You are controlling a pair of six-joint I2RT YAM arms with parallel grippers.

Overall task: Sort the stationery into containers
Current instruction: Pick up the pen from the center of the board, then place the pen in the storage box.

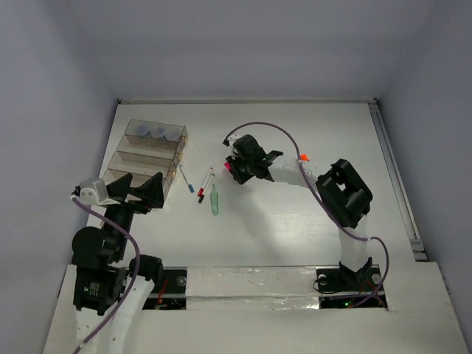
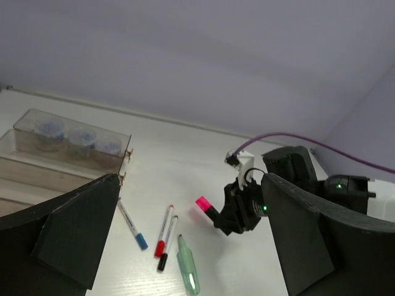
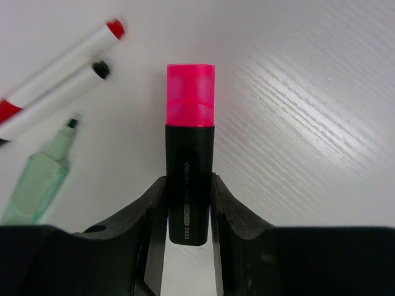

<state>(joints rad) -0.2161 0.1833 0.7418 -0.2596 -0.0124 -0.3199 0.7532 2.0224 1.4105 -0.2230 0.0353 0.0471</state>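
My right gripper (image 3: 189,185) is shut on a pink-capped black highlighter (image 3: 190,142); both fingers (image 3: 157,203) press its body and the pink cap sticks out ahead. In the top view this highlighter (image 1: 228,169) sits mid-table, just right of the loose pens. A blue-capped pen (image 1: 186,179), a red-capped pen (image 1: 206,184), a black-capped pen (image 2: 168,243) and a pale green marker (image 1: 214,200) lie on the table. The clear containers (image 1: 147,151) stand at the left, with three grey-blue pots (image 1: 155,133) in the far bin. My left gripper (image 1: 140,193) hangs open beside the containers, holding nothing.
A small orange item (image 1: 303,157) shows beside the right arm's forearm. The purple cable (image 1: 265,127) loops over the right wrist. White walls close the table at the back and on both sides.
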